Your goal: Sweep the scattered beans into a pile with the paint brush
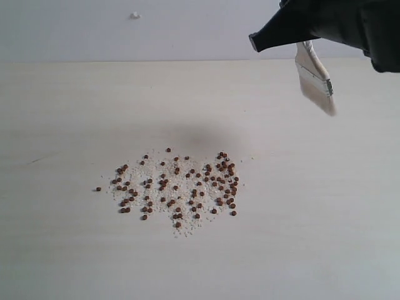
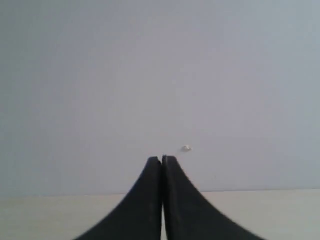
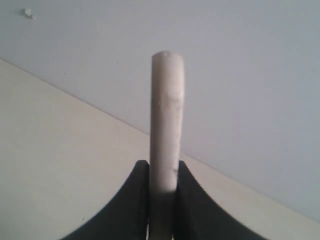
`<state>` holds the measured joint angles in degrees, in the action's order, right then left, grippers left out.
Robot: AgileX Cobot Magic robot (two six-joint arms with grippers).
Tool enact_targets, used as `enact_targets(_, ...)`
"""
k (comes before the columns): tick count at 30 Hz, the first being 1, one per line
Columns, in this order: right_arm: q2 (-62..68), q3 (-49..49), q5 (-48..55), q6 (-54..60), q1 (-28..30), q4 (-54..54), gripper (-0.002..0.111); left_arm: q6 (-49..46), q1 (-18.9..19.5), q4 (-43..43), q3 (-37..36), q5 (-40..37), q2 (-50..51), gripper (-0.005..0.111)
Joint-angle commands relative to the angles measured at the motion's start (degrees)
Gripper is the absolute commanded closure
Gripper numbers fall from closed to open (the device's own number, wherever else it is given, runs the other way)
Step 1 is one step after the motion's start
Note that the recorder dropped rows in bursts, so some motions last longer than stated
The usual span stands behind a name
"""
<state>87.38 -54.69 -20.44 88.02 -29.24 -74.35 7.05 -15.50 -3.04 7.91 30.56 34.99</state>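
Dozens of small reddish-brown beans (image 1: 177,186) lie loosely spread among whitish crumbs on the pale table (image 1: 325,206), in a patch left of centre; no dense pile shows. My right gripper (image 1: 300,39) hangs high at the upper right, shut on the paint brush (image 1: 315,76), whose cream bristles point down and right, well above the table and right of the beans. The right wrist view shows the brush (image 3: 166,120) edge-on between the black fingers (image 3: 131,200). My left gripper (image 2: 161,159) is shut with nothing in it, facing the wall; it is not in the exterior view.
A grey wall (image 1: 125,37) stands behind the table's far edge, with a small white speck (image 1: 134,15) on it. Bare tabletop surrounds the bean patch on every side.
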Motion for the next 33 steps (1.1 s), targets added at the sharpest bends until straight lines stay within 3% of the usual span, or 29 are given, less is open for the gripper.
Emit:
enact_targets(1,-4.56,5.85,1.91,-2.99,-0.11,2.48,0.108,-13.68,1.36,11.85,-2.41,-13.71,-13.66,0.107)
enact_targets(3,-6.81,6.93,4.07,-3.33,-0.11,2.71,0.108,-23.06,3.83,23.92,-4.42,-18.15,-23.69,0.107)
enact_targets(7,-7.39,7.05,9.35,-11.09,-0.11,13.45,0.108,-23.17,5.41,26.32,-5.78,-26.06,-34.58,0.107)
enact_targets(16,-7.15,14.24,-14.76,-49.48,-6.19,49.84,0.108,-20.37,5.41,24.81,-7.91,-31.46,-34.99,0.107)
enact_targets(22,-7.15,20.95,-27.93,-49.88,-6.73,49.91,0.108,-20.37,5.41,24.54,-7.91,-38.22,-34.99,0.107)
enact_targets(33,-7.15,28.37,-28.18,-53.51,-6.73,54.31,0.108,-20.36,5.41,24.71,-7.91,-39.46,-34.99,0.107)
